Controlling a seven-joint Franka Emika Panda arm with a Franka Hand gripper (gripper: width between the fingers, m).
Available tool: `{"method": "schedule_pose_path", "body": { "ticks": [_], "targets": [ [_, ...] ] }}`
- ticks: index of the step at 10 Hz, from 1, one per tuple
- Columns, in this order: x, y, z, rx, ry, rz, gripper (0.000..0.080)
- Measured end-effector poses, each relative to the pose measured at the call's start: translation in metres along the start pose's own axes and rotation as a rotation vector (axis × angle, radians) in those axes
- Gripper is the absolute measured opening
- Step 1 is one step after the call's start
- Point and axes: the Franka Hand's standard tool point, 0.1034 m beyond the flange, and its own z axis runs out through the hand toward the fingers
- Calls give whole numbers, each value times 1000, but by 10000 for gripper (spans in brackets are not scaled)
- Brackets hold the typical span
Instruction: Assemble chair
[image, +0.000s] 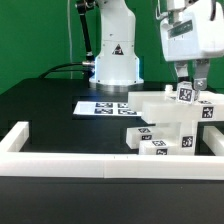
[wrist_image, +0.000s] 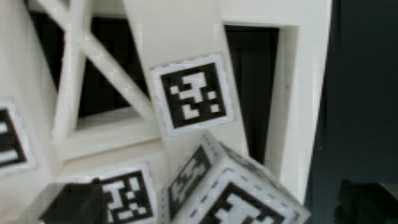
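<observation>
Crowding the wrist view, blurred chair parts (wrist_image: 187, 95) hide the claw (image: 190, 88)

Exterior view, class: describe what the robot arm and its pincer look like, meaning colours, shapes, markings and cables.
The arm is glossy white with rounded segments on a wide domed base bearing a black triangular mark. A black cable trails from the base towards the exterior view's left. The pincer hangs from a boxy white hand; its two short fingers are metallic grey.

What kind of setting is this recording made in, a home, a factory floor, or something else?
Most likely a robotics lab bench: a black table fenced by a low white border rail, the marker board lying flat on it, and tagged white chair parts under the open gripper.
</observation>
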Motion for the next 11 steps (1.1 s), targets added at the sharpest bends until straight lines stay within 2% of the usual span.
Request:
{"method": "schedule_pose_path", "body": {
  "ticks": [1, 2, 3, 6, 10, 11],
  "targets": [
    [0, 0, 0, -2, 0, -76, 649],
    [1, 1, 1, -28, 3, -172, 649],
    [3, 1, 1, -42, 13, -324, 649],
    [7, 2, 4, -61, 21, -650, 649],
    [8, 2, 4, -62, 23, -729, 637],
    [8, 2, 4, -62, 23, -729, 468]
  ]
}}
